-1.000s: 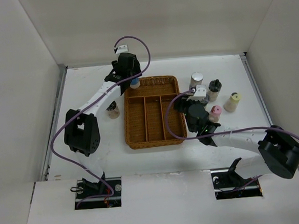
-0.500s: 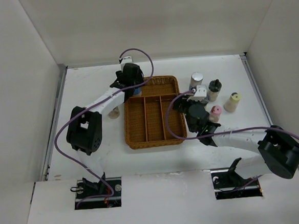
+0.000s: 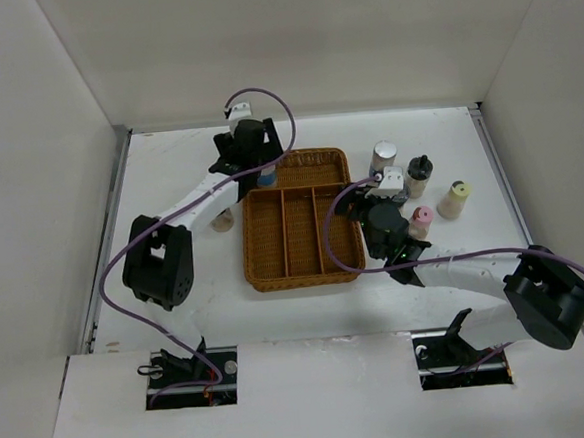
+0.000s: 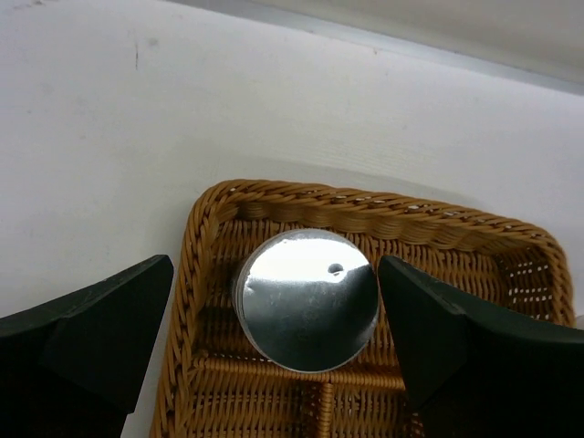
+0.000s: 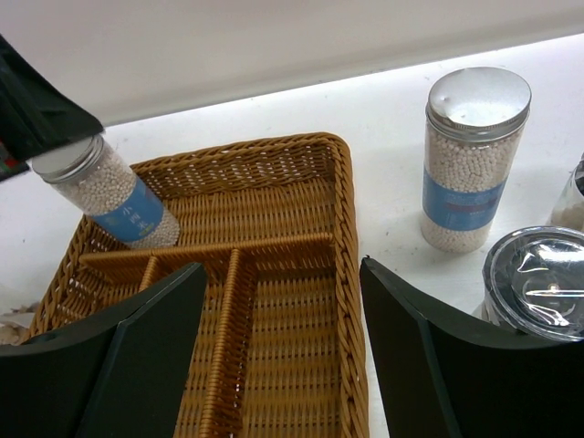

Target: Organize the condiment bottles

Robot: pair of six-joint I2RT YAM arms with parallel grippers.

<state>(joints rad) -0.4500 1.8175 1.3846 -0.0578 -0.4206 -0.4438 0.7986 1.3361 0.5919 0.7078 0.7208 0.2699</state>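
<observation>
Left wrist: jar (image 4: 306, 298) inside end effector (image 4: 274, 274)

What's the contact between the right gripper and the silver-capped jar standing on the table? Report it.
Apart. The right wrist view shows bare table between the silver-capped jar and the nearer finger of the right gripper.

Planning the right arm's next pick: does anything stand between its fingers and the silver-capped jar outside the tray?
Nothing tall. Only the tray's right rim lies between the right gripper and the silver-capped jar. A shiny-lidded jar stands close beside one finger, off the line.
</observation>
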